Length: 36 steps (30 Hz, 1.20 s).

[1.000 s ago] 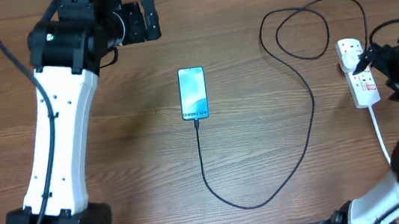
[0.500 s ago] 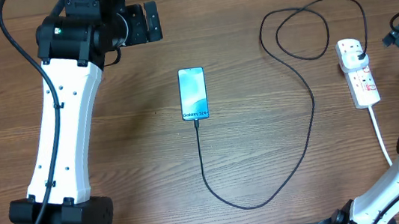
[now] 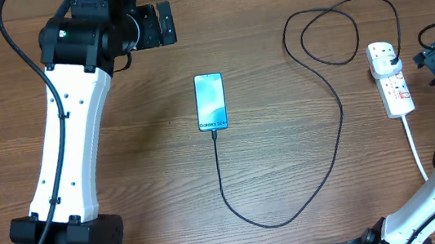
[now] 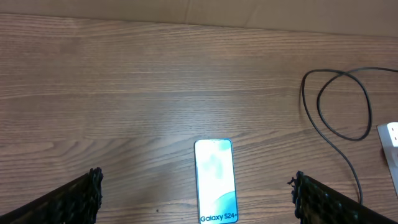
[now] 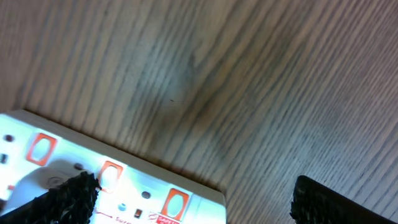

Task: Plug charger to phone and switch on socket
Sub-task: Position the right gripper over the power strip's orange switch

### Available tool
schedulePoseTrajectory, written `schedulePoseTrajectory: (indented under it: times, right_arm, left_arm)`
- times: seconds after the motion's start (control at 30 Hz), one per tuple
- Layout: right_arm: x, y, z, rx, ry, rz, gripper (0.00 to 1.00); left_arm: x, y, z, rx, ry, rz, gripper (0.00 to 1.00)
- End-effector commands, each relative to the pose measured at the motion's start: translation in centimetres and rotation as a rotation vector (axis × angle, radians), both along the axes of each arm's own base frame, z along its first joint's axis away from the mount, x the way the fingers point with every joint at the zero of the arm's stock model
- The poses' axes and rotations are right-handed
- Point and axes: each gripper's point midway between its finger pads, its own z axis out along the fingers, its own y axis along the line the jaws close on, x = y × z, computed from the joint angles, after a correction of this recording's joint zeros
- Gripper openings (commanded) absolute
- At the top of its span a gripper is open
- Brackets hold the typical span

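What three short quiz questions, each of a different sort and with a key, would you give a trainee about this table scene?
1. True or false: the black cable meets the phone at the end with the printed text.
2. Fill in: the left gripper and the right gripper both have their jaws ___.
3. Which is nearest the power strip? A) left gripper B) right gripper C) phone

Key: 1 true; 2 open; 3 B.
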Motion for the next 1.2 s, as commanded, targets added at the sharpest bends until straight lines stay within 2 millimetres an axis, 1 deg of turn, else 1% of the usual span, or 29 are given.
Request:
schedulePoseTrajectory:
  times: [0.0,0.13,0.23,0.27,0.53,0.63,0.77,0.93,1.03,1.17]
  right_arm:
    - [-0.7,0.5,-1.5,0.018,0.0,-0.016,1.0]
    - [0.4,1.4,-2.5,0.058,-0.054,0.07,1.0]
    - [1.3,1.8,-2.5,0.064,-0.09,0.105,1.0]
    - [1.4,1.8,-2.5,0.063,-0.09,0.106,1.0]
    - [1.1,1.9,-3.4,0.071,-0.066,0.104,1.0]
    - [0.9,2.0,-4.4,0.083,-0.047,0.102,1.0]
    - [0.6,2.2,-6.3,0.11,-0.01,0.097,1.0]
    - [0.6,2.3,-6.4,0.115,-0.008,0.098,1.0]
    - [0.9,2.9,-6.4,0.147,-0.028,0.11,1.0]
    - [0.8,3.0,-6.4,0.154,-0.024,0.11,1.0]
  left_arm:
    - [-0.1,0.1,0.0,0.001,0.0,0.008,1.0]
    - [-0.1,0.1,0.0,0.001,0.0,0.008,1.0]
    - [-0.1,0.1,0.0,0.001,0.0,0.008,1.0]
    - [-0.1,0.1,0.0,0.001,0.0,0.008,1.0]
    - [-0.1,0.1,0.0,0.001,0.0,0.008,1.0]
    - [-0.1,0.1,0.0,0.001,0.0,0.008,1.0]
    - [-0.1,0.1,0.0,0.001,0.0,0.008,1.0]
    - [-0.1,0.1,0.0,0.001,0.0,0.008,1.0]
    - [-0.1,0.1,0.0,0.001,0.0,0.008,1.0]
    - [-0.1,0.1,0.0,0.001,0.0,0.008,1.0]
